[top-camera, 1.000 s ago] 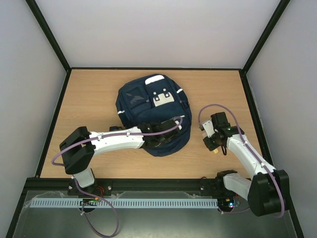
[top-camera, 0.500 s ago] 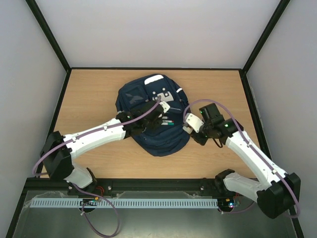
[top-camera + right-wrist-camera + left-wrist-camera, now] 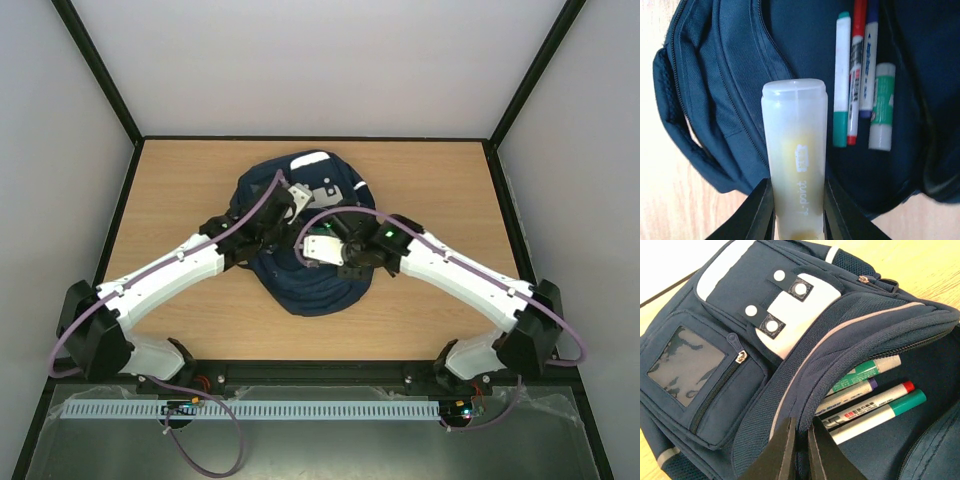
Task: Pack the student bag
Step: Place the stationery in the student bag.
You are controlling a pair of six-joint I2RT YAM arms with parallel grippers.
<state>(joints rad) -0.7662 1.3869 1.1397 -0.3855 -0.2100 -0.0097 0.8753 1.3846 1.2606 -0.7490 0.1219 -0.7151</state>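
Note:
The navy-blue student bag (image 3: 300, 285) lies in the middle of the table with its main pocket open. My left gripper (image 3: 290, 203) is shut on the edge of the pocket flap (image 3: 807, 405) and holds it up; the fingertips (image 3: 786, 440) pinch the fabric. Inside the pocket lie several markers (image 3: 870, 400) with green, red and purple ends, which also show in the right wrist view (image 3: 860, 85). My right gripper (image 3: 335, 250) is shut on a whitish, yellow-tinted marker tube (image 3: 796, 145) and holds it over the open pocket (image 3: 805, 55). The gripper (image 3: 796, 205) clamps the tube's lower half.
The wooden table (image 3: 450, 190) is boxed in by black-framed walls on three sides. The bag's front pocket with a clear window (image 3: 682, 362) and white patch with snaps (image 3: 785, 300) faces up. A side strap of the bag (image 3: 685, 130) hangs left of the tube.
My right arm has swung left from the table's right side to above the open bag, carrying the tube. My left gripper has moved away from me across the bag, pulling the flap open.

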